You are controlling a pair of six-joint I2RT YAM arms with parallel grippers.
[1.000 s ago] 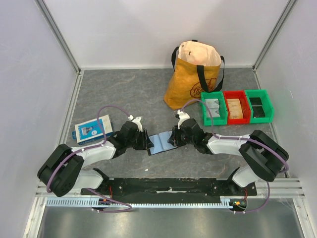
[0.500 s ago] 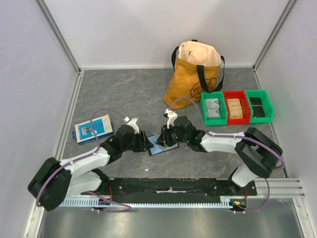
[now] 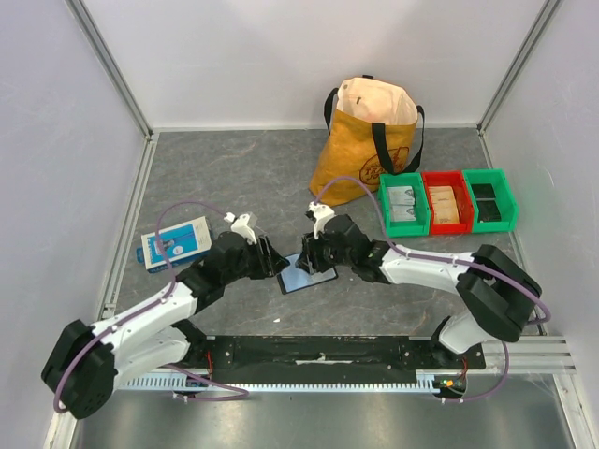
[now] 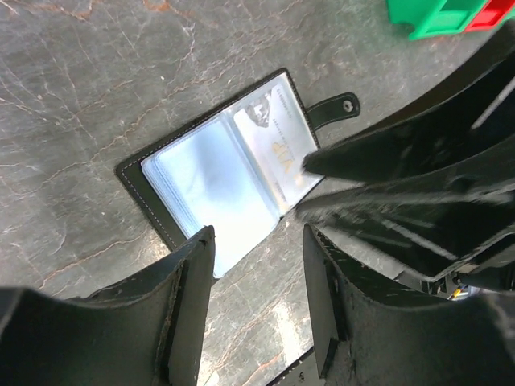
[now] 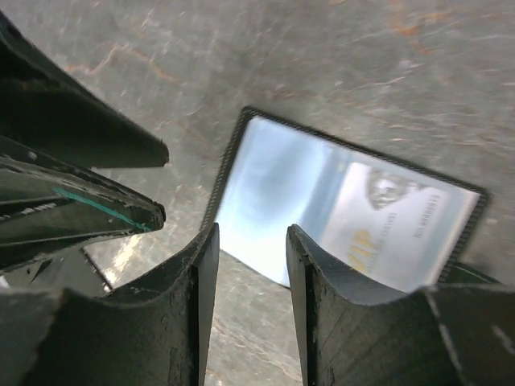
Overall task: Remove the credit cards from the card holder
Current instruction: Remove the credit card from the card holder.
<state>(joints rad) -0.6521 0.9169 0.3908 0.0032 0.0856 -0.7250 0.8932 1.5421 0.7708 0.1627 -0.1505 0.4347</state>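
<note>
The black card holder [image 3: 306,275] lies open and flat on the table between my two grippers. In the left wrist view the card holder [image 4: 133,174] shows clear sleeves and a pale credit card [image 4: 278,149] with gold "VIP" lettering inside the right sleeve; its tab with a silver stud [image 4: 348,104] sticks out. In the right wrist view that credit card [image 5: 394,225] sits in the card holder [image 5: 269,189]. My left gripper [image 3: 279,265] [image 4: 257,241] hovers open over the holder's left end, empty. My right gripper [image 3: 314,254] [image 5: 251,237] is open and empty too, just above the holder.
A blue-and-white flat box [image 3: 176,241] lies at the left. A yellow tote bag [image 3: 367,140] stands at the back. Beside it sit a green bin [image 3: 404,204], a red bin [image 3: 446,202] and another green bin [image 3: 489,198].
Both grippers have opened wider and come off the card holder's ends. The left arm's elbow has swung left and nearer. The holder now lies flat on the table.
</note>
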